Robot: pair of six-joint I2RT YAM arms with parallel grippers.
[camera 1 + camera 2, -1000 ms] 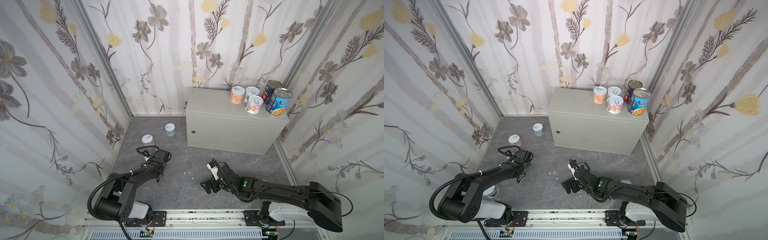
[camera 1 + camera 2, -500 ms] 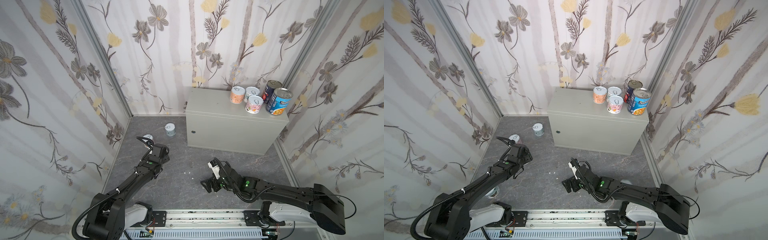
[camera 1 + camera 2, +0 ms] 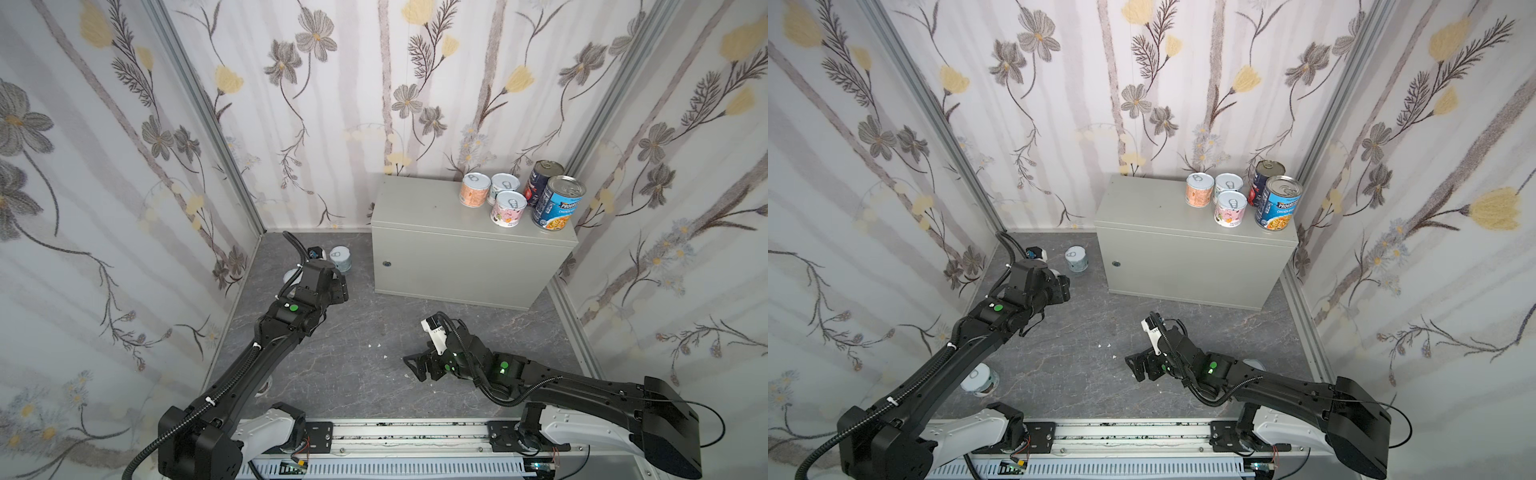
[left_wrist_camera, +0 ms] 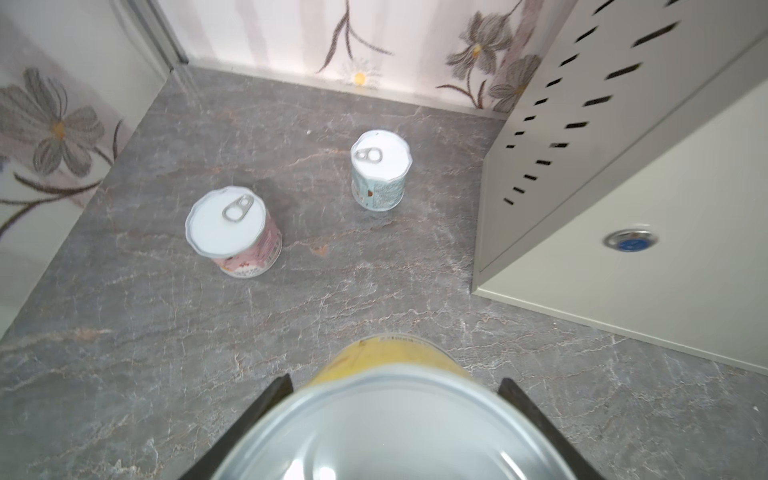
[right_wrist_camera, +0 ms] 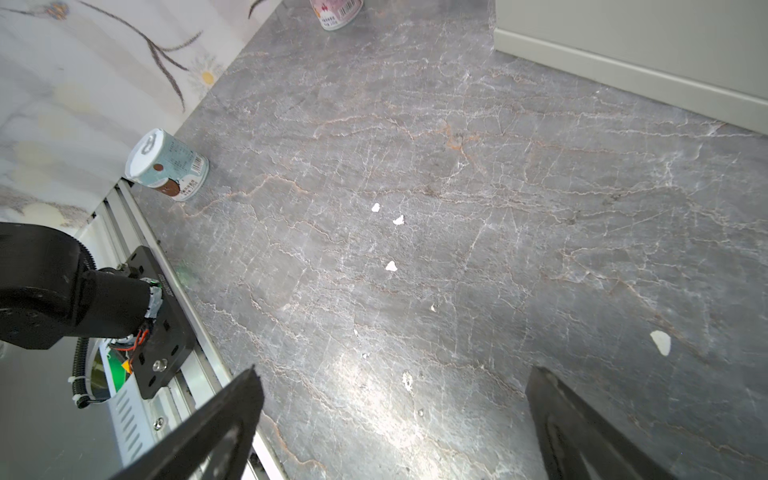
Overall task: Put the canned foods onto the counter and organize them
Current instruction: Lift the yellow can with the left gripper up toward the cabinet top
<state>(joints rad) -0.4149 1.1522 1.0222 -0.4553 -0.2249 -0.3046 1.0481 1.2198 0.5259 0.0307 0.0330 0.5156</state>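
The yellow can (image 4: 390,415) is clamped between the fingers of the left gripper (image 4: 395,386). The jaws stand partway apart on its sides, and it hangs over the floor (image 4: 374,291), short of the front left corner of the counter (image 3: 436,208). The left arm (image 3: 266,357) reaches forward from the rail (image 3: 415,432), almost straight.

Five cans stand upright at the counter's right end. They are an orange can (image 3: 474,189), a pale teal can (image 3: 504,188), a pink-labelled can (image 3: 508,208), a navy-and-red can (image 3: 542,183) and a blue soup can (image 3: 558,202).

On the floor beyond the held can stand a pink floor can (image 4: 232,230) and a teal floor can (image 3: 340,258), apart from each other. A third teal can (image 3: 978,378) stands near the rail, partly under the left arm.

The right gripper (image 5: 395,386) is spread wide with nothing between its fingers, low over bare floor.

A second ago the left arm was folded back on itself. It has since straightened and carried its gripper toward the back corner. The right arm has shifted slightly, and the counter's cans are unchanged.
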